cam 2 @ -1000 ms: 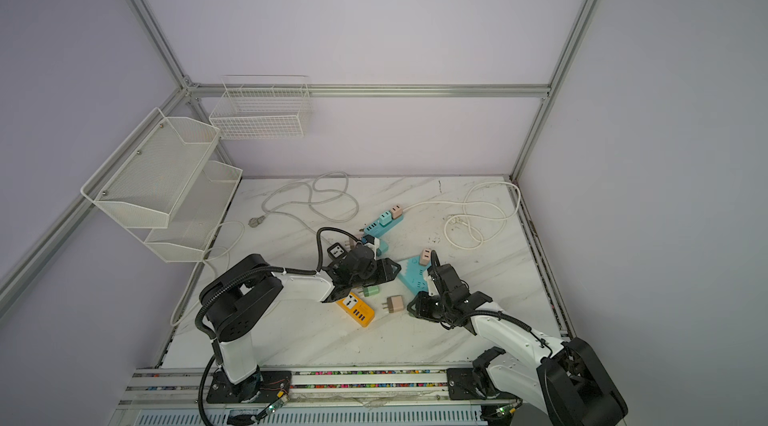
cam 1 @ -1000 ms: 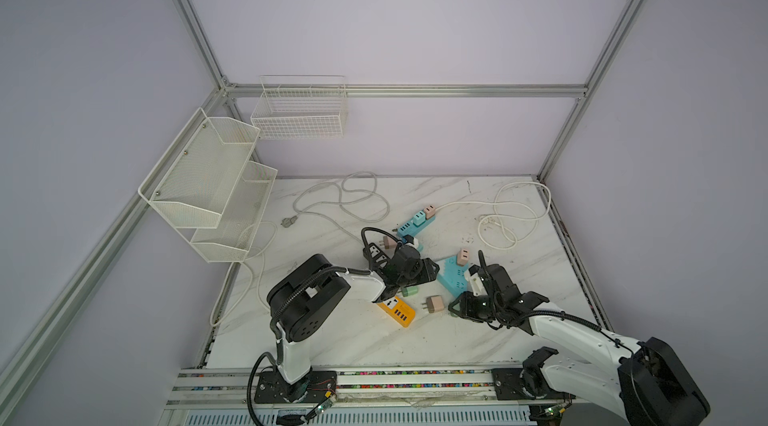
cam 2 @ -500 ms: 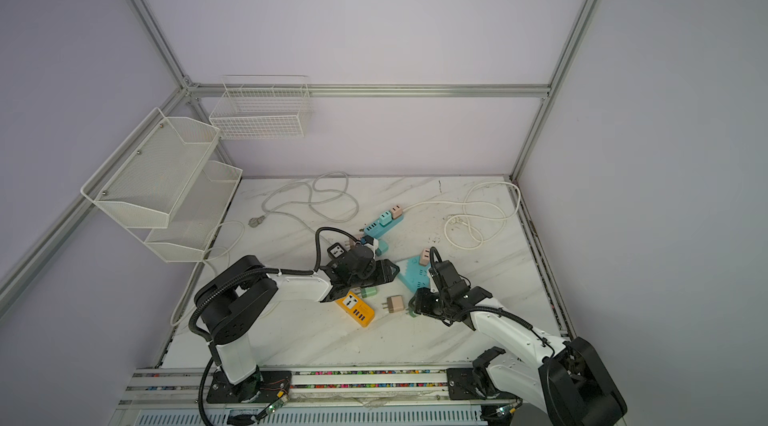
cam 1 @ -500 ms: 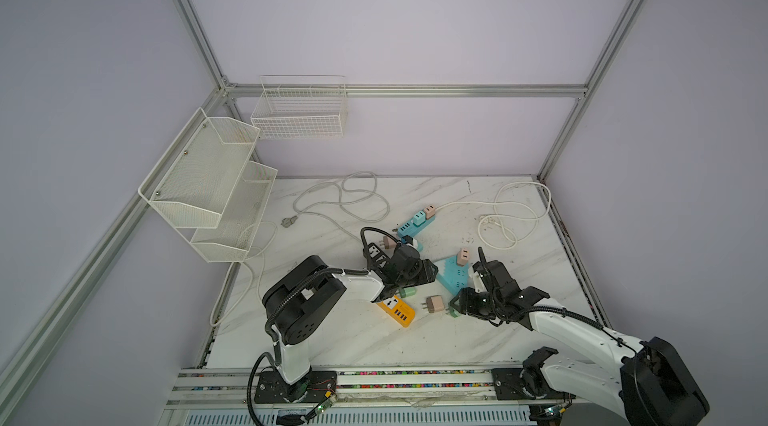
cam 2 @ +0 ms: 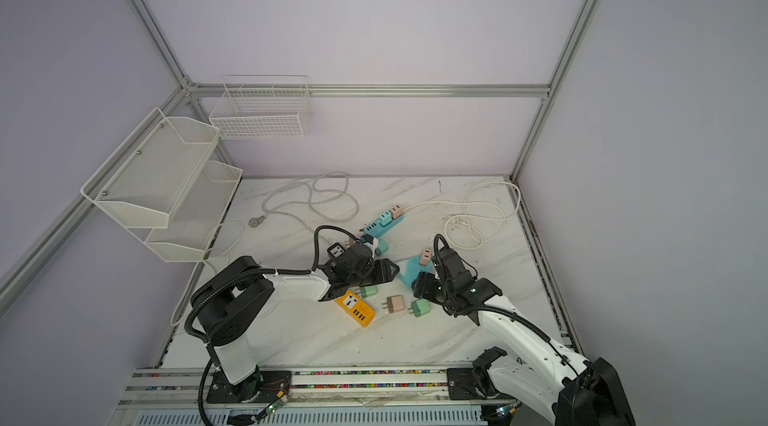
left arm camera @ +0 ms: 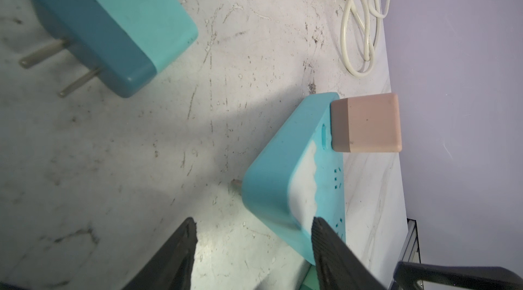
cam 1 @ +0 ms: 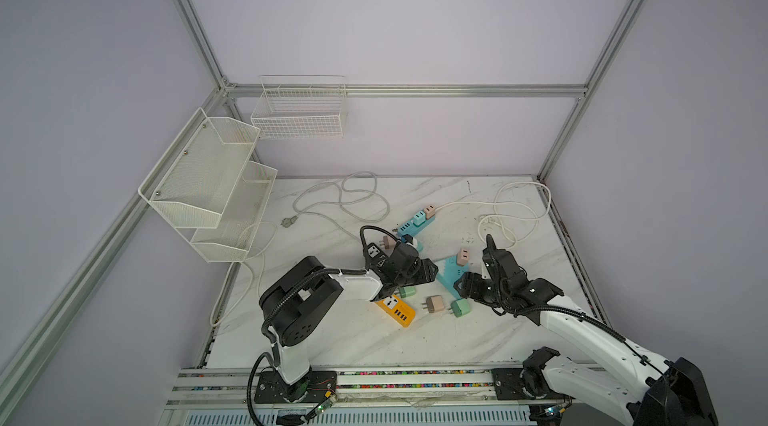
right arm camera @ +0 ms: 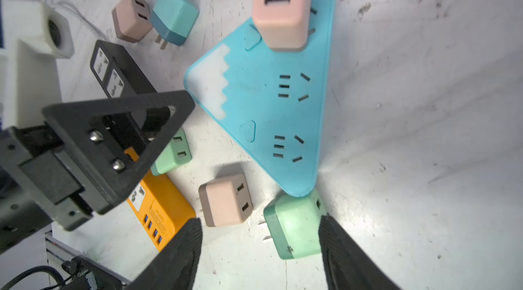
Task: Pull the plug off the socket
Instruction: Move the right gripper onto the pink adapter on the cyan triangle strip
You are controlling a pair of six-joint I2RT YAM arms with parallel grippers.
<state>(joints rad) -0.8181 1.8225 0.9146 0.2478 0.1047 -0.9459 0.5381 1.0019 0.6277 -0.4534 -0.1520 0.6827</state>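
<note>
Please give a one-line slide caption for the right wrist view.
Open right gripper frames a loose green plug; a pink plug sits in the triangular blue socket.

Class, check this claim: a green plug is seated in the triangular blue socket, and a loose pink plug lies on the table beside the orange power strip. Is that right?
Not quite. The seated plug in the triangular blue socket is pink, not green; the right wrist view shows it. The rest holds: a loose pink plug lies on the table beside the orange power strip.

Pink plug (left arm camera: 368, 123) sits in teal socket (left arm camera: 280, 189); left pincer (left arm camera: 252, 219) open near its corner.
</note>
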